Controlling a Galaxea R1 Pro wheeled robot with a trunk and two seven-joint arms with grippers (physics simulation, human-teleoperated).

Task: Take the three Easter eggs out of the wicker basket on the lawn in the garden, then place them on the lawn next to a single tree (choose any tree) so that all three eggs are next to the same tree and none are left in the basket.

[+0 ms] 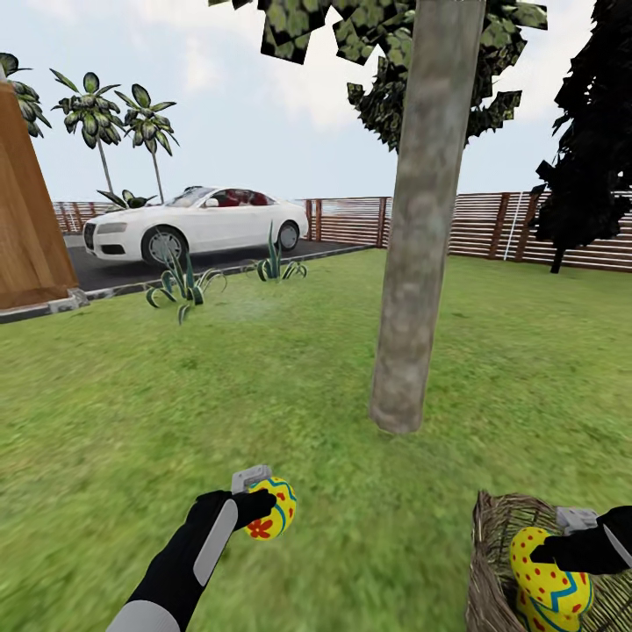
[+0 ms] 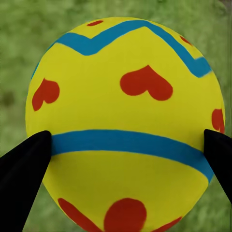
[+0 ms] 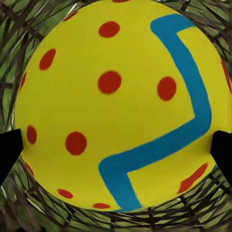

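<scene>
the left hand [image 1: 263, 505] holds a yellow easter egg with red flowers [image 1: 271, 509] up over the lawn [image 1: 132, 412]. in the left wrist view that flower egg [image 2: 125, 125] sits tight between two black fingers [image 2: 24, 164], one on each side, with blurry grass behind it. so this hand is closed on its egg.

the right hand [image 1: 562, 549] is at the wicker basket [image 1: 491, 562], down near the robot's right side. it holds a yellow egg with red dots [image 1: 540, 570] and a blue zigzag. in the right wrist view the dotted egg [image 3: 116, 106] has black fingers [image 3: 9, 150] touching its two sides, and brown woven twigs show all around it. so this egg looks like it is in or just above the basket. under it a bit of another yellow egg [image 1: 535, 614] peeks out, low in the basket.

the tree [image 1: 421, 228] with the grey-brown trunk stands in front, between the two hands and a bit farther off.

my guess at the step: two eggs are grabbed, none is put down yet. next, the left hand needs to go toward the bottom of the trunk, go low, and open softly so the egg does not roll away. the right hand needs to lift its egg clear of the basket rim and handle, then do the same. the last egg still waits in the basket.
</scene>
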